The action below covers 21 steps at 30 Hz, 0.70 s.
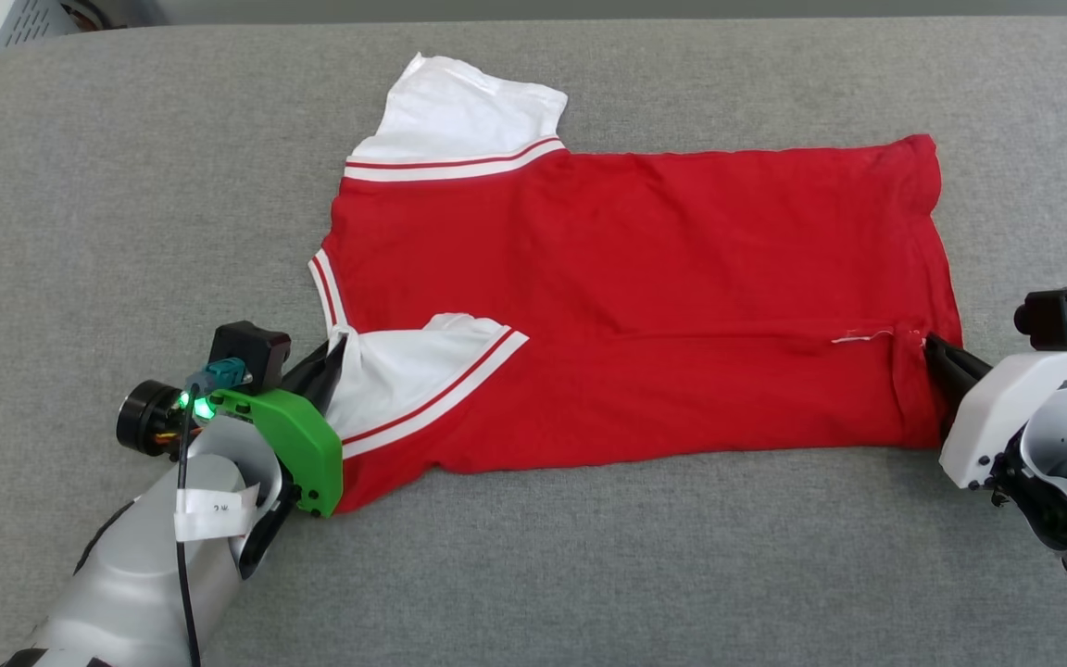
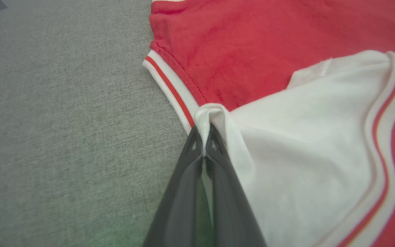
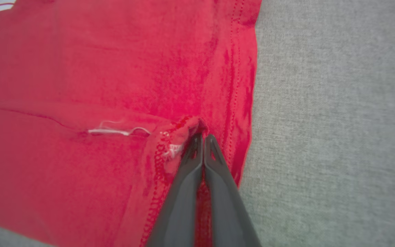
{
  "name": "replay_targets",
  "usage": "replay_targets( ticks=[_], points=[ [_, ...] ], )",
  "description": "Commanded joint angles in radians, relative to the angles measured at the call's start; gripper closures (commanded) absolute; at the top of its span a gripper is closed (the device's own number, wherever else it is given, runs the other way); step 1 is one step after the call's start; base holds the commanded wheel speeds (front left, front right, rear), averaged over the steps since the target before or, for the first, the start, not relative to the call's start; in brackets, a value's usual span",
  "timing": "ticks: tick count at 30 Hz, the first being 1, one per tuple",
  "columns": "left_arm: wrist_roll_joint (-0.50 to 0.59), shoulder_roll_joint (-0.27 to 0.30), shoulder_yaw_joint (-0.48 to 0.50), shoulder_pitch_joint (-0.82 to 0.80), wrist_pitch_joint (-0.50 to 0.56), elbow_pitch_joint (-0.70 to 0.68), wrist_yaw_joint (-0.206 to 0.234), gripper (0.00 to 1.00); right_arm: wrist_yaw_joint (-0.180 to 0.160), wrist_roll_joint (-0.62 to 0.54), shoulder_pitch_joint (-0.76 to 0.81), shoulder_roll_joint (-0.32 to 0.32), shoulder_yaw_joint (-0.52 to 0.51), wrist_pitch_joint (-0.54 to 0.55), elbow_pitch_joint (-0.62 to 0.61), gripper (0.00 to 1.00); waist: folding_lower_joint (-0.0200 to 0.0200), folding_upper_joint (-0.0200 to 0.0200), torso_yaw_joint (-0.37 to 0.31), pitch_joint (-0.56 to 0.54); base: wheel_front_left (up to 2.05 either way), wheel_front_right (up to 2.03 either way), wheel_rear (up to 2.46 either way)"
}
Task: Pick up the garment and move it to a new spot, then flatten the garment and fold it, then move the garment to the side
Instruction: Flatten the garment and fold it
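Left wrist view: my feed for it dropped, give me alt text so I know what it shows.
The left gripper, its two dark fingers shut, pinches a raised fold of the white sleeve of the red jersey T-shirt, right beside the striped collar trim. The shirt lies on a grey fabric surface that takes the view's left half.

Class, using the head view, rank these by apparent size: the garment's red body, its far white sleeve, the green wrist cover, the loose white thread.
1. garment's red body
2. far white sleeve
3. green wrist cover, nearer the camera, so this place is unsure
4. loose white thread
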Motion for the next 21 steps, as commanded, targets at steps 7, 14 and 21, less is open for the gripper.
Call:
replay_targets(
  ticks=[7, 14, 21],
  points=[
    [-0.046, 0.009, -0.032, -0.013, -0.012, 0.026, -0.003, 0.0, -0.001, 0.041, 0.033, -0.037, 0.006, -0.119, -0.016, 0.0, -0.0001, 0.0, 0.029, -0.069, 0.0, 0.0, 0.0],
    [-0.095, 0.092, -0.043, -0.027, 0.002, -0.052, -0.003, 0.0, -0.001, 0.059, 0.134, -0.115, -0.051, -0.177, -0.117, 0.0, -0.0001, 0.0, 0.046, -0.15, 0.0, 0.0, 0.0],
    [-0.21, 0.166, -0.082, -0.065, 0.223, -0.17, -0.003, 0.0, -0.001, 0.029, 0.206, -0.128, -0.147, -0.158, -0.211, 0.0, -0.0001, 0.0, 0.049, -0.195, 0.0, 0.0, 0.0]
  ],
)
